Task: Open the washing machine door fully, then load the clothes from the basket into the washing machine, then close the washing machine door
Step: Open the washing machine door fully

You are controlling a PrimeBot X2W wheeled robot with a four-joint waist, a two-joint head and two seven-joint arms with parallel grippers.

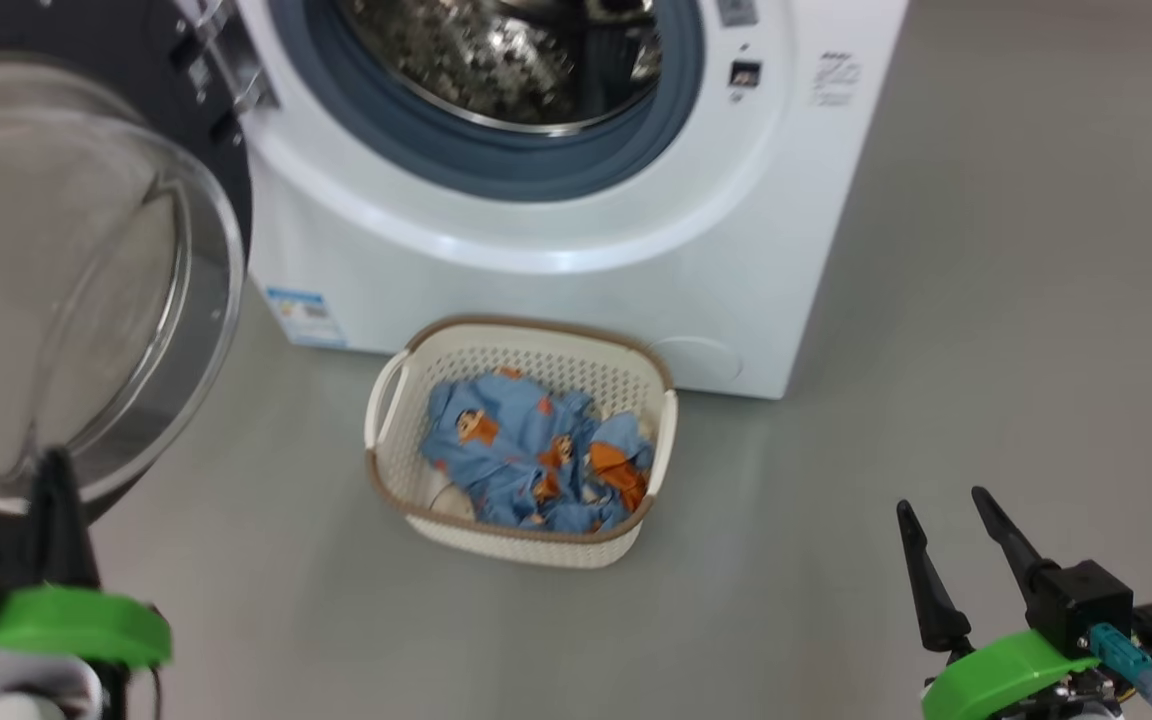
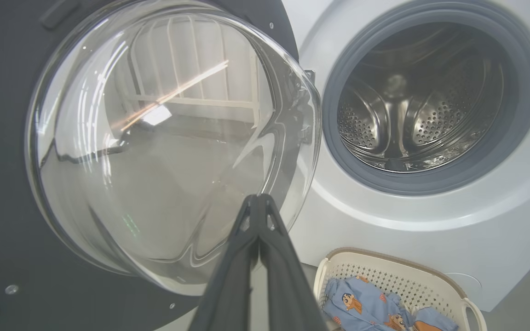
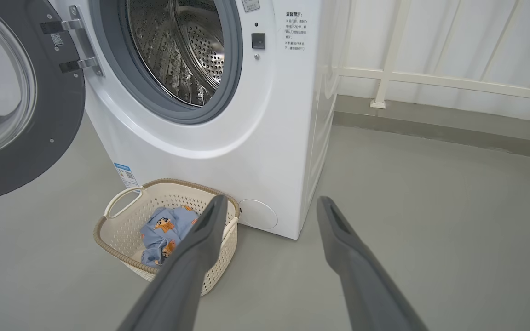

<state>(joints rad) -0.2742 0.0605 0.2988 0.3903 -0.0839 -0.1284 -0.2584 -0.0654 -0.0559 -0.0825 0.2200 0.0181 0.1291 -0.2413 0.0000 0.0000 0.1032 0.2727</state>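
The washing machine (image 1: 586, 300) stands with its door (image 1: 86, 250) swung out to the left, baring the steel drum (image 2: 421, 110). On the floor before the machine sits the basket (image 1: 526, 545), holding light blue clothes (image 1: 526, 450) with orange figures. My left gripper (image 2: 259, 198) is shut with nothing in it, its tips right at the lower part of the door's glass bowl (image 2: 154, 138); I cannot tell if they touch. My right gripper (image 1: 941, 500) is open and empty, low at the right, well right of the basket (image 3: 122, 230) and the clothes (image 3: 164, 230).
Grey floor (image 1: 986, 300) spreads wide to the right of the machine. A white railing (image 3: 430, 78) runs along the wall behind that floor. A small blue label (image 1: 304, 315) sits low on the machine's front, left of the basket.
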